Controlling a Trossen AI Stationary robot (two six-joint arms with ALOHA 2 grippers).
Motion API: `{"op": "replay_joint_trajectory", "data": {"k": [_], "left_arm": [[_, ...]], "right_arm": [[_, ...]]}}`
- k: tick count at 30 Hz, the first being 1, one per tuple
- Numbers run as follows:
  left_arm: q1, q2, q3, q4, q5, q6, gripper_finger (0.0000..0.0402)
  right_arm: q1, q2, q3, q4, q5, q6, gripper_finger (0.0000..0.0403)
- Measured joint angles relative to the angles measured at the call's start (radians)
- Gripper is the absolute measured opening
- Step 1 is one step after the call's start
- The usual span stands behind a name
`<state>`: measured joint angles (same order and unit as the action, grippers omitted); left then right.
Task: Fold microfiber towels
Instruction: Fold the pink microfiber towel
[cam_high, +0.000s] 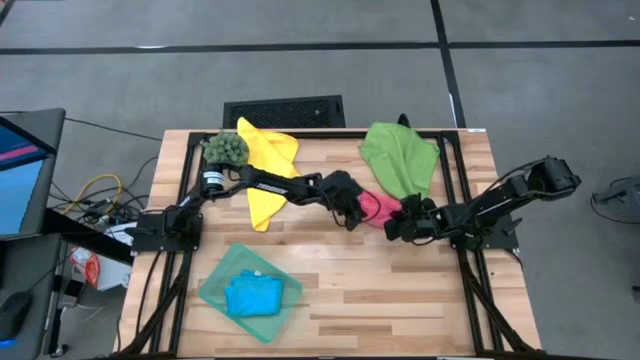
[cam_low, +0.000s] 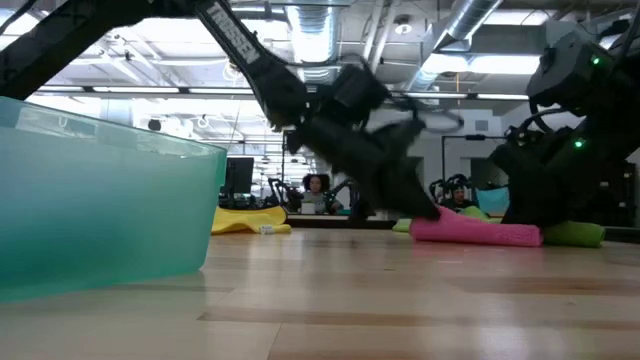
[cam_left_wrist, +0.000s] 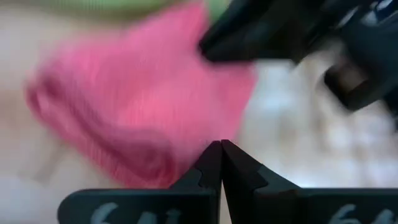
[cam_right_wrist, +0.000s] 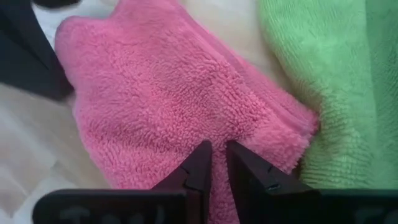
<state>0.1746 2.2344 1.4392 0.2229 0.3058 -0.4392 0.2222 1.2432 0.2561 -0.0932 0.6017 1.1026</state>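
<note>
**Both grippers at the folded pink towel, mid-table**

Nearest the table's front edge sits the translucent teal tray, left of centre, with the blue towel bunched inside it. In the low view the tray wall fills the left foreground.

Mid-table: the pink towel lies folded into a small thick wad on the wooden table. In the low view it reads as a flat pink roll on the surface. The left gripper is at its left edge, fingers pressed together with no gap showing in the left wrist view; fingertips just at the towel's edge, cannot tell whether cloth is caught between them. The right gripper is at the towel's right side, fingers nearly together with a narrow slot, pinching the pink towel's edge in the right wrist view.

Farther back: the green towel lies spread and rumpled, touching the pink one's far side; right wrist view shows it just beside the pink folds. The yellow towel lies rumpled at the back left, under the left arm. The spiky green ball plant sits at the yellow towel's left corner.

Beyond the table, low view: seated people, blurred.
</note>
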Motion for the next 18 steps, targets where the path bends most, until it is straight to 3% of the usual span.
{"op": "replay_joint_trajectory", "data": {"k": [5, 12, 18], "left_arm": [[0.001, -0.063, 0.010, 0.076, -0.117, 0.086, 0.0000], [-0.003, 0.028, 0.003, 0.111, -0.073, 0.053, 0.0000], [-0.004, 0.077, 0.004, 0.112, -0.127, 0.054, 0.0000]], "right_arm": [[0.000, -0.045, 0.001, 0.013, 0.058, -0.037, 0.0077], [0.000, -0.043, 0.003, 0.016, 0.090, -0.035, 0.0077], [0.000, -0.047, -0.007, 0.023, 0.095, -0.002, 0.0077]]}}
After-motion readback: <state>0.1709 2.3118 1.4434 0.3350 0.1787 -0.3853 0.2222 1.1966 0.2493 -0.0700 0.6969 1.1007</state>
